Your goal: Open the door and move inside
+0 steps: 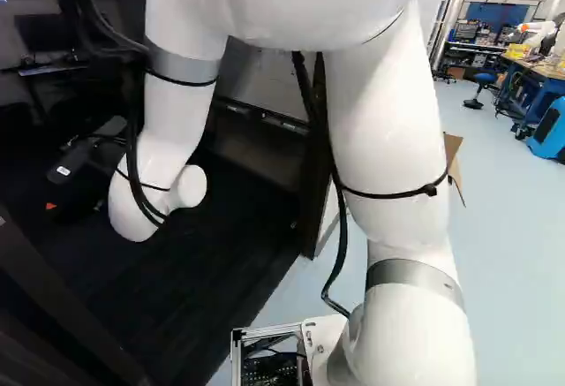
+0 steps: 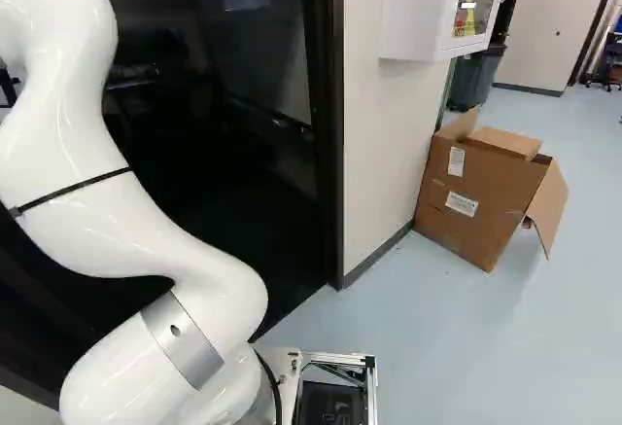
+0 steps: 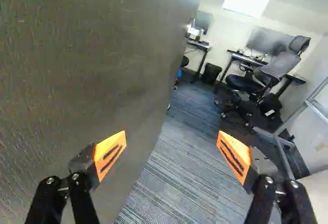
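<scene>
In the left base view, my gripper (image 1: 55, 199) reaches through the doorway, dark against the dim room. In the wrist view the gripper (image 3: 171, 155) stands open, its orange pads wide apart and nothing between them. The dark brown door (image 3: 97, 55) is open and fills the space ahead of and beside one finger; whether that finger touches it cannot be told. Its handle is not clearly visible. Past the door's edge lies the room's striped carpet (image 3: 174, 183). A dark door frame (image 2: 336, 123) borders the opening in the right base view.
Inside are an office chair (image 3: 251, 83), desks with monitors (image 3: 266, 40) and a waste bin (image 3: 210, 74). A metal-framed panel (image 3: 318, 106) stands across from the door. Outside, right of the frame, are a wall (image 2: 374, 143), white cabinet (image 2: 418, 7) and cardboard box (image 2: 481, 196). Another robot (image 1: 538, 31) stands far off.
</scene>
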Robot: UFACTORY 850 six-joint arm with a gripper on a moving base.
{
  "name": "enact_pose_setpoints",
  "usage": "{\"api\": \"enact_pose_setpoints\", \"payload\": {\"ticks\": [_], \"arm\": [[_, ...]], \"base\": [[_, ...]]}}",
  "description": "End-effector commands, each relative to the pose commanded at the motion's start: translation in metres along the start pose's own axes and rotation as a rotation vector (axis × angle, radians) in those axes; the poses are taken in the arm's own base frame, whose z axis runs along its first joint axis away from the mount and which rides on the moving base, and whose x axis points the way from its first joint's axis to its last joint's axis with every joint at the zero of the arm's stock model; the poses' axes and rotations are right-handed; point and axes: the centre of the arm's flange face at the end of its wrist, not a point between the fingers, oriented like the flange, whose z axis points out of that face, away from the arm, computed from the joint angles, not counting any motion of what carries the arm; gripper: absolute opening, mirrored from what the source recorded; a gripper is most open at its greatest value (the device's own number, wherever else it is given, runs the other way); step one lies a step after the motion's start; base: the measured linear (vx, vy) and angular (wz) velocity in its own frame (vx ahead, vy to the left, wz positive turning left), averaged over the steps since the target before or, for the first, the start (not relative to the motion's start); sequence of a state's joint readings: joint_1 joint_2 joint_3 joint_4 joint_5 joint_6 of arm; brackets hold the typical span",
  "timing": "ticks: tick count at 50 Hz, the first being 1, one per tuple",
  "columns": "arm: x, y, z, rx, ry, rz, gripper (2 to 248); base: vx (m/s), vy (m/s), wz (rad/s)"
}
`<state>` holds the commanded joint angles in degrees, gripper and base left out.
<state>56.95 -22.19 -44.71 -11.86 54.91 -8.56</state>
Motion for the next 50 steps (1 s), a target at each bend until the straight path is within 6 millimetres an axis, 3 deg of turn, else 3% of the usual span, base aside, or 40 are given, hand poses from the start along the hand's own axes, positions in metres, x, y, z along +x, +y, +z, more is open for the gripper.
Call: {"api": "enact_pose_setpoints", "payload": {"ticks": [50], "arm": [[-0.024,0.047,-0.084,-0.243,-0.076,0.131,247]], "base": [[0.0,0.0,0.0]]}}
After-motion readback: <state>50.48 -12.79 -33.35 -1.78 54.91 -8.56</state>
